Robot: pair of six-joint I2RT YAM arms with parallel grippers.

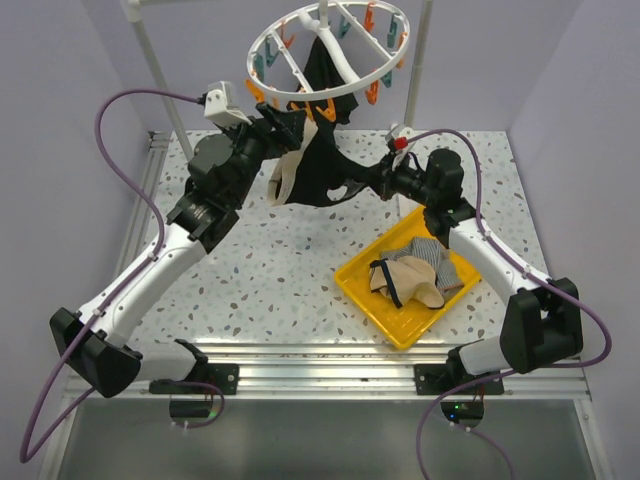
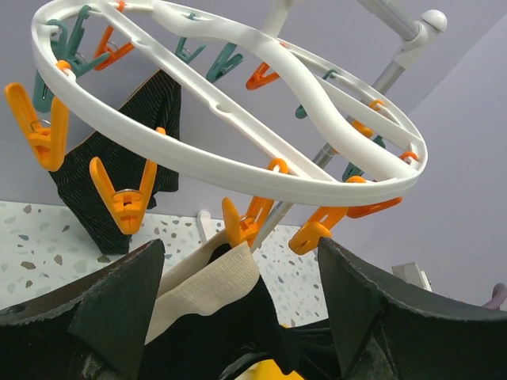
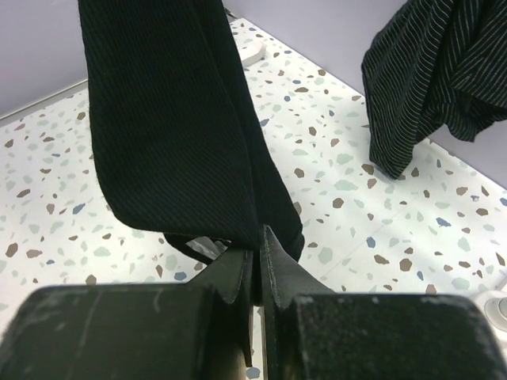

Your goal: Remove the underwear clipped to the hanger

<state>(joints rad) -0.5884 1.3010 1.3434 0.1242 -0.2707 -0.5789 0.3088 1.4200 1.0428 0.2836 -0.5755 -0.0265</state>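
Observation:
The white hanger ring (image 1: pixel 330 50) hangs at the back with orange and teal pegs. A black underwear with a beige waistband (image 1: pixel 312 170) hangs from an orange peg (image 2: pixel 242 226). My left gripper (image 1: pixel 278 125) is open just under that peg, its wide-apart jaws either side of the beige waistband (image 2: pixel 210 289). My right gripper (image 1: pixel 362 180) is shut on the garment's lower black edge (image 3: pixel 174 134) and holds it out to the right. A second black, finely striped underwear (image 2: pixel 119 182) hangs clipped further back, also in the right wrist view (image 3: pixel 436 79).
A yellow tray (image 1: pixel 365 290) sits on the speckled table in front of my right arm, holding a beige garment (image 1: pixel 405 280) and a grey-and-white striped one (image 1: pixel 435 255). White upright poles (image 1: pixel 160 70) stand at the back left and back right.

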